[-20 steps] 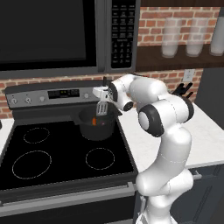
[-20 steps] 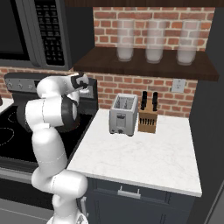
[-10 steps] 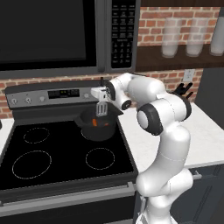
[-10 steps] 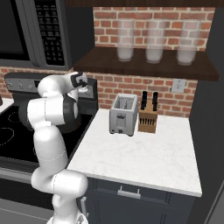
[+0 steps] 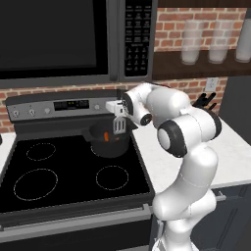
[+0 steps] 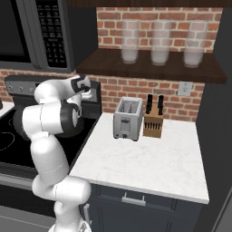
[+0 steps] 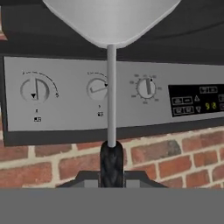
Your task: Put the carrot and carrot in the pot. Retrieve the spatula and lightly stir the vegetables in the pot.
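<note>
Holding the spatula point(image 5: 118, 124) head-down over the pot point(image 5: 109, 141), our gripper point(image 5: 116, 106) sits clamped on its black handle, the jaws drawn in tight around the grip; in the hand view we see that handle point(image 7: 111, 162) rising between the finger tips, a thin silvery shaft beyond it and the broad metal head point(image 7: 110, 19) at the far end. Item, nearest us in the left base view: the black glass cooktop point(image 5: 63, 174) with its burner rings. Item, further back on the rear right ring: the dark grey pot, with orange carrot pieces point(image 5: 108, 136) lying inside it, so we judge the loading of the vegetables done and the stirring step in hand. Item, the spatula head: it hangs at the pot's rim on the right side, and whether it touches the carrots we cannot tell. Item, behind the pot: the stove control panel point(image 7: 78, 94) with its dials and a small display, then brick wall point(image 5: 184, 27), with the microwave point(image 5: 59, 39) overhead. Item, off to the right in the right base view: white counter point(image 6: 149, 158) carrying a toaster point(image 6: 128, 118) and a knife block point(image 6: 154, 122), well apart from the work. Next move, as we judge it: lower the head a little among the carrots and sweep it gently round, keeping clear of the pot wall so the pot does not shift on its ring.
</note>
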Controlling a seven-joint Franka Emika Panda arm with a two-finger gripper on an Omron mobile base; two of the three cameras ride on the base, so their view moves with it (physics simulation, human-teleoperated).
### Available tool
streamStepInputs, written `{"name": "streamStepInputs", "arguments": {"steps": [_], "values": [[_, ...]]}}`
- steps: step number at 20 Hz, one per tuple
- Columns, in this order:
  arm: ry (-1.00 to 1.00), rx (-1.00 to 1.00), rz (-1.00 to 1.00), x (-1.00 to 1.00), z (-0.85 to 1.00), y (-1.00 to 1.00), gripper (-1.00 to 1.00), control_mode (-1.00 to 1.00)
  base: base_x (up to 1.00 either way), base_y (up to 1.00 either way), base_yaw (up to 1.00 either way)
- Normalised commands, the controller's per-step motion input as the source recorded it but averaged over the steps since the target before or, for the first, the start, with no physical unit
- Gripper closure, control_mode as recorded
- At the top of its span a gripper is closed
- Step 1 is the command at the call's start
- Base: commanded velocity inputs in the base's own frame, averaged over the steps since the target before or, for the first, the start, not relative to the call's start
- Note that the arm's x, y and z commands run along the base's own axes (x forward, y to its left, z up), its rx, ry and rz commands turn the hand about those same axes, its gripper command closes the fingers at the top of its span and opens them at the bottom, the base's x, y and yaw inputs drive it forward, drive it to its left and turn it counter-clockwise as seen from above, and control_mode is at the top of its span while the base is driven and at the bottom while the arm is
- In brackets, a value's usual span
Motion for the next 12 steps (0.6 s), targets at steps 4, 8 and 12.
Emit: {"name": "streamStepInputs", "arguments": {"steps": [4, 8, 12], "values": [[0.04, 0.00, -0.03, 0.00, -0.05, 0.39, 1.00, -1.00, 0.00, 0.00, 0.00], [0.02, 0.00, 0.00, 0.00, -0.17, 0.53, 1.00, -1.00, 0.00, 0.00, 0.00], [0.09, -0.01, -0.03, 0.00, -0.37, 0.40, 1.00, -1.00, 0.00, 0.00, 0.00]]}}
